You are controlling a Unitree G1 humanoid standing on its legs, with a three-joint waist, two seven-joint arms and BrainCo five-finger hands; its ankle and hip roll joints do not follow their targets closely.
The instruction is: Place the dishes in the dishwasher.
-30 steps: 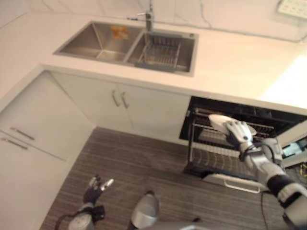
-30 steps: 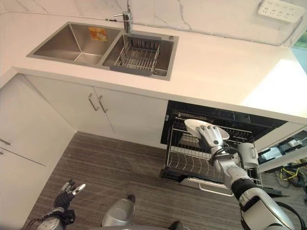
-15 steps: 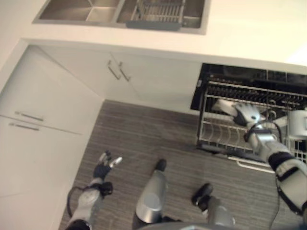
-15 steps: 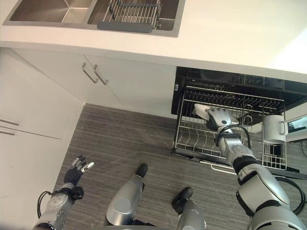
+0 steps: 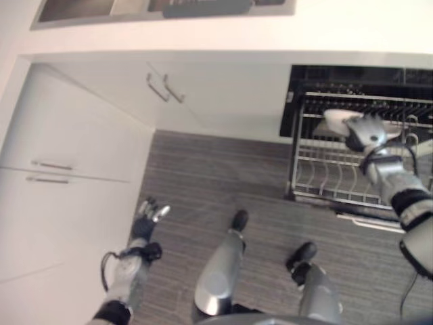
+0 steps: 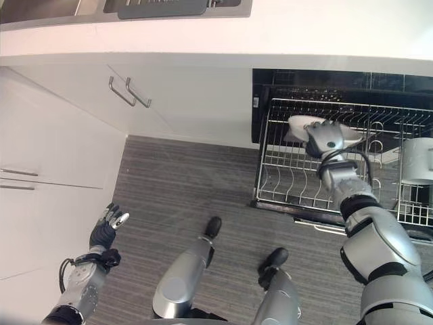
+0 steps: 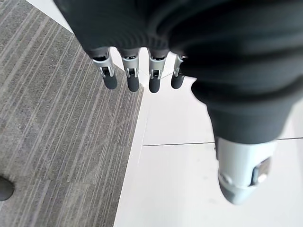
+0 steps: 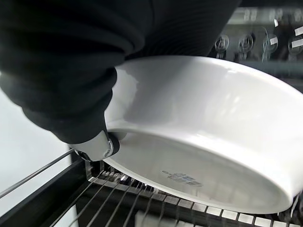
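Holding a white dish [image 6: 302, 128] over the pulled-out dishwasher rack [image 6: 291, 183], right hand [image 6: 325, 138] clamped on its rim. Not yet seated between the tines. A white mug [image 6: 416, 160] sits in the rack already. Left hand [image 6: 106, 231] idle over the floor, fingers relaxed, empty.

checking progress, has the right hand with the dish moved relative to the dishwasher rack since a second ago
Cannot tell. The whole view has shifted, so the camera moved. The right hand grips the white dish over the rack's back left part.
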